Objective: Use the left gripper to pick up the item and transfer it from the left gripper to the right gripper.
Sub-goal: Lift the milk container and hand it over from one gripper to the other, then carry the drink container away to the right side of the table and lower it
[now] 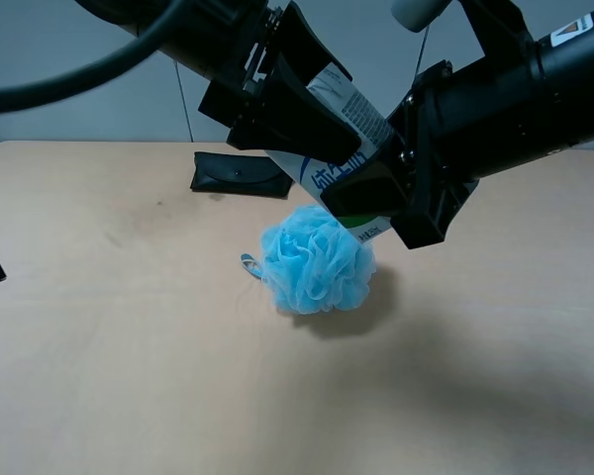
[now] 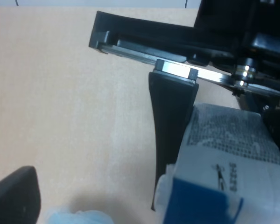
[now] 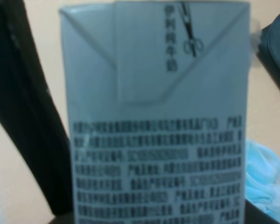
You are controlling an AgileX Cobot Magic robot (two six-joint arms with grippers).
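Carton [image 1: 327,176] hangs tilted above the sponge [image 1: 317,259], its lower end clamped by the right gripper [image 1: 376,193]. The left gripper [image 1: 333,104] has its jaws spread around the upper end.

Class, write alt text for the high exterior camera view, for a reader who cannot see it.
A milk carton is held in the air between two black robot arms: the right gripper is shut on its lower end, and the jaws of the left gripper flank its upper end. Below, on the table, sits a blue bath sponge, with a black pouch farther back.
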